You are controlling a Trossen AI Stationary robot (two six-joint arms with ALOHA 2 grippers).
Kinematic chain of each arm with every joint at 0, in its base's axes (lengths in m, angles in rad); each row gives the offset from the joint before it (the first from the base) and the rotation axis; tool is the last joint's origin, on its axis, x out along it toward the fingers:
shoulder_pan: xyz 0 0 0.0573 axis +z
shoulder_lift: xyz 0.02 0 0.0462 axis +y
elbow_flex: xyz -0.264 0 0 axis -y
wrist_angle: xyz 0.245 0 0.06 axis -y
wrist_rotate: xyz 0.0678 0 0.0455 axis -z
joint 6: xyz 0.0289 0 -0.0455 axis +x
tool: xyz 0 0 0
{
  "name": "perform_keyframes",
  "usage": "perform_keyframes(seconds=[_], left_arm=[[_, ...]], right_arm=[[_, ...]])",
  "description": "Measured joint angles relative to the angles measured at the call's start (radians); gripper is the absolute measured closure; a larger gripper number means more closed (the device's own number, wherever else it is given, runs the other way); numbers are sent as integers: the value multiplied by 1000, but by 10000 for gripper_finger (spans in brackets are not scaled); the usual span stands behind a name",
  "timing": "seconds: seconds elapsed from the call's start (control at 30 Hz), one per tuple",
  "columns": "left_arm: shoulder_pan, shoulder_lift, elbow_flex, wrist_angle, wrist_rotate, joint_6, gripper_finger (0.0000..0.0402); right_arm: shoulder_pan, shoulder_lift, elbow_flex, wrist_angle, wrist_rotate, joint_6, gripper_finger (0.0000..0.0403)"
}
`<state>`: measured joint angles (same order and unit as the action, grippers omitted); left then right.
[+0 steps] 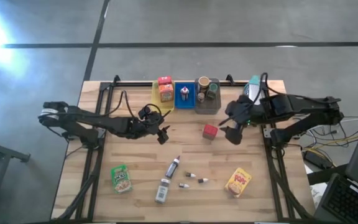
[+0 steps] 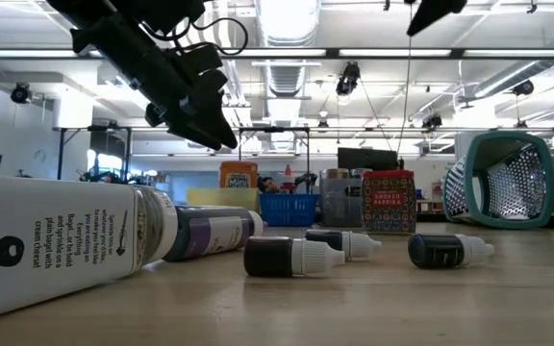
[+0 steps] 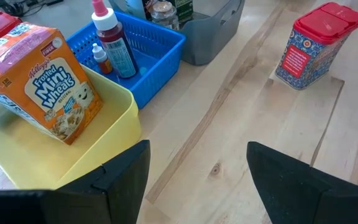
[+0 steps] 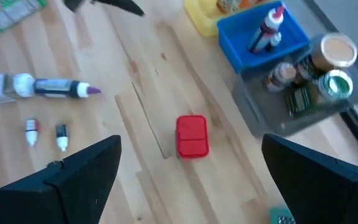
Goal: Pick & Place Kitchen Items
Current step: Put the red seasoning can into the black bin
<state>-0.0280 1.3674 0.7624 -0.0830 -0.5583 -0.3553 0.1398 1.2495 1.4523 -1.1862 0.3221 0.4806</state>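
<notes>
Nearest the low camera, a white-labelled jar (image 2: 56, 245) lies on its side beside a dark bottle (image 2: 210, 234) and small vials (image 2: 291, 257). Farther back, a red paprika tin (image 1: 210, 131) stands upright on the wooden tabletop (image 1: 135, 155), between the two tools: just beside the right tool (image 1: 229, 127), farther from the left tool (image 1: 156, 128). Both tools hover spread open, holding nothing. Yellow (image 1: 156, 102), blue (image 1: 185, 104) and grey trays (image 1: 207, 107) line the far edge. Ceiling lights fill the room behind.
</notes>
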Motion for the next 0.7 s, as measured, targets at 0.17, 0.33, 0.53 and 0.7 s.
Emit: perform_keyframes(seconds=[0.17,0.33,0.53,0.7], left_arm=[[0,0,0,0,0,0,128],[0,0,0,0,0,0,128],[0,0,0,0,0,0,128],[0,0,0,0,0,0,128]], right_arm=[[0,9,-66,44,19,30,19],[0,8,-159,119,19,8,19],[0,8,-277,194,22,-19,19],[0,10,-389,348,17,-61,19]])
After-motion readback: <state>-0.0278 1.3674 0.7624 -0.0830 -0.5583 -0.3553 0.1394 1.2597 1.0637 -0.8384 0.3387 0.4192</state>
